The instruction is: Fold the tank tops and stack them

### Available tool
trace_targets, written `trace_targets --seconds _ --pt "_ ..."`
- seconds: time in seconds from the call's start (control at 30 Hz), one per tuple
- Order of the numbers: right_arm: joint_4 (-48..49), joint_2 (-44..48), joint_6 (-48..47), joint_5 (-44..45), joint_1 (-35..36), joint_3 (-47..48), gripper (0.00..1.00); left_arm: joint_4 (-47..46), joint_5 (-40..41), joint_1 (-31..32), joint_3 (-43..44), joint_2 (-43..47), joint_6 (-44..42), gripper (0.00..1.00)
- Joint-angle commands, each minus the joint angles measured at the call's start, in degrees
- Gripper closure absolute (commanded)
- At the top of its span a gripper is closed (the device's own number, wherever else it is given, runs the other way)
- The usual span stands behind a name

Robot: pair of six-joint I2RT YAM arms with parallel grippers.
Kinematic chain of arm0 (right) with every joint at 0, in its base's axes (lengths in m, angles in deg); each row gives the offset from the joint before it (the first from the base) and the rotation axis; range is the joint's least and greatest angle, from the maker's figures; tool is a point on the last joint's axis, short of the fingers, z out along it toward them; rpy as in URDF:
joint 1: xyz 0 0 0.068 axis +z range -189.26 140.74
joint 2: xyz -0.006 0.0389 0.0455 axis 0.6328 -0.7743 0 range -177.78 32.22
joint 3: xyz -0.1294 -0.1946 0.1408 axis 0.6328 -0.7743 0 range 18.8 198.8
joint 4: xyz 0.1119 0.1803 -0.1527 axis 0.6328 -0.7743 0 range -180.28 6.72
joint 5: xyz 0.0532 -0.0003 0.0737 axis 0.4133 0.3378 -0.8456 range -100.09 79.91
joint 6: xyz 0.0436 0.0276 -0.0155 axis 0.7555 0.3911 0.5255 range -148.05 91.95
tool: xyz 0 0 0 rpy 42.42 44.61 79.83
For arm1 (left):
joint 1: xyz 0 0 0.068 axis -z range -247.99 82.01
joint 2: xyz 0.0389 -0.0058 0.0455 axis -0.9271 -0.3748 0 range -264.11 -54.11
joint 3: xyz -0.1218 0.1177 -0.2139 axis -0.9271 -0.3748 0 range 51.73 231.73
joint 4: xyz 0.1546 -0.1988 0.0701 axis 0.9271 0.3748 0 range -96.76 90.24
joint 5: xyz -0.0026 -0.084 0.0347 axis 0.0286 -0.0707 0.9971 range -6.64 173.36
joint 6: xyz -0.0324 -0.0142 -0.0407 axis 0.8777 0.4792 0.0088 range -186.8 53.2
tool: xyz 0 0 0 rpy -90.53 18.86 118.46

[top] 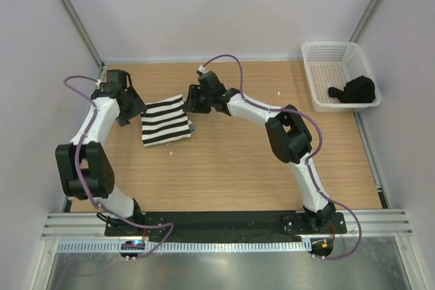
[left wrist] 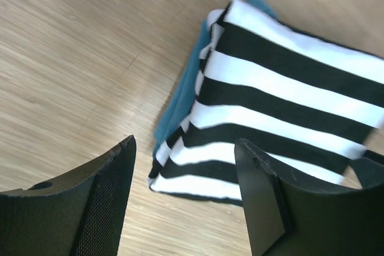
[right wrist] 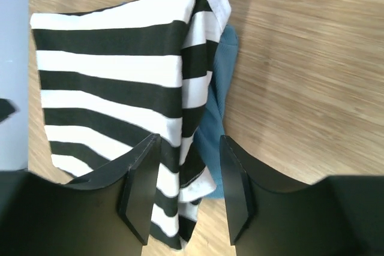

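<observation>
The black-and-white striped tank top point(top: 165, 121) lies folded on the wooden table, on top of the teal-blue tank top, of which only an edge point(top: 192, 128) shows. In the left wrist view the striped top point(left wrist: 282, 88) covers the teal one point(left wrist: 180, 100). My left gripper point(left wrist: 186, 175) hangs open just off the stack's left corner, holding nothing. My right gripper point(right wrist: 189, 181) is open over the stack's right edge, where the striped hem point(right wrist: 108, 76) and the teal fold point(right wrist: 216, 112) lie loose between its fingers. From above, the left gripper point(top: 134, 111) and right gripper point(top: 189, 102) flank the stack.
A white mesh basket point(top: 319, 76) stands at the back right corner with a black item point(top: 355, 91) inside. Bare wooden tabletop point(top: 231, 168) stretches in front of the stack. Walls enclose the table on the left, back and right.
</observation>
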Motion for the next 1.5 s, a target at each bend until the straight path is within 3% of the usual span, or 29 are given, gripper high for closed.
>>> trace_targets --seconds 0.0,0.1,0.13,0.2,0.33,0.5,0.67,0.77,0.87,0.9,0.93,0.97,1.0,1.07,1.17,1.23,1.27,1.3,1.47 --pt "1.15 8.52 -2.40 -0.18 0.05 0.74 0.55 0.10 -2.63 0.43 2.53 8.03 0.26 0.34" --pt "3.51 8.70 -1.44 -7.55 0.05 1.01 0.68 -2.44 -8.87 0.52 1.48 10.77 0.70 0.43" --pt "4.83 7.74 0.04 -10.36 -0.03 1.10 0.71 -3.84 -10.64 0.43 1.04 10.77 0.79 0.54" --pt "8.34 5.72 2.24 -17.20 0.14 1.62 0.82 -5.26 -10.57 0.35 -0.54 9.64 1.49 0.62" --pt "10.64 0.45 5.59 -22.51 0.14 2.24 0.89 -10.51 -12.50 0.17 -3.26 4.01 2.80 0.77" --pt "19.32 -4.38 10.85 -26.03 -0.82 -2.84 0.93 -16.07 -15.40 -1.32 -6.34 -4.33 3.78 0.84" --pt "22.95 -6.59 13.15 -27.18 -2.41 -5.32 0.95 -17.04 -15.93 -3.17 -7.14 -6.02 3.07 0.88" --pt "21.55 -4.93 11.75 -26.74 -2.58 -5.41 0.95 -17.92 -15.14 -3.08 -8.54 -1.20 3.51 0.82" --pt "19.44 0.33 9.03 -25.17 -2.58 -6.46 0.93 -16.34 -13.57 -2.73 -8.72 4.78 2.99 0.68" --pt "17.87 2.53 7.72 -24.02 -2.58 -8.03 0.85 -15.56 -12.69 -2.38 -8.90 6.88 2.98 0.55" --pt "16.81 6.64 4.83 -22.97 -2.58 -8.91 0.79 -15.37 -11.03 -1.68 -9.51 8.82 3.07 0.49" --pt "15.76 9.29 2.89 -21.91 -2.67 -9.88 0.65 -15.37 -10.31 -1.15 -10.82 13.36 3.25 0.45" --pt "13.57 11.75 1.39 -18.16 -2.67 -12.50 0.57 -15.37 -9.70 -0.63 -11.70 15.58 3.33 0.38" --pt "12.49 20.27 -2.66 -13.93 -2.76 -16.55 0.43 -15.55 -8.38 0.95 -14.59 22.26 3.60 0.34" --pt "12.49 32.46 -7.75 -6.72 -3.20 -29.96 0.36 -18.44 -8.64 5.33 -20.55 31.12 4.21 0.28" --pt "12.75 39.78 -11.00 0.57 -3.20 -37.01 0.31 -22.04 -8.55 10.26 -24.61 36.06 4.74 0.15" --pt "13.71 47.47 -12.06 3.21 -3.11 -44.44 0.23 -24.57 -8.72 11.84 -28.54 40.35 4.74 0.04" --pt "14.59 51.03 -12.60 9.06 -3.20 -48.26 0.21 -25.73 -8.38 14.90 -31.02 42.30 4.92 0.01" --pt "18.63 73.79 -12.52 28.34 -3.29 -72.05 0.04 -33.11 -2.42 22.13 -43.16 51.10 2.91 0.00"
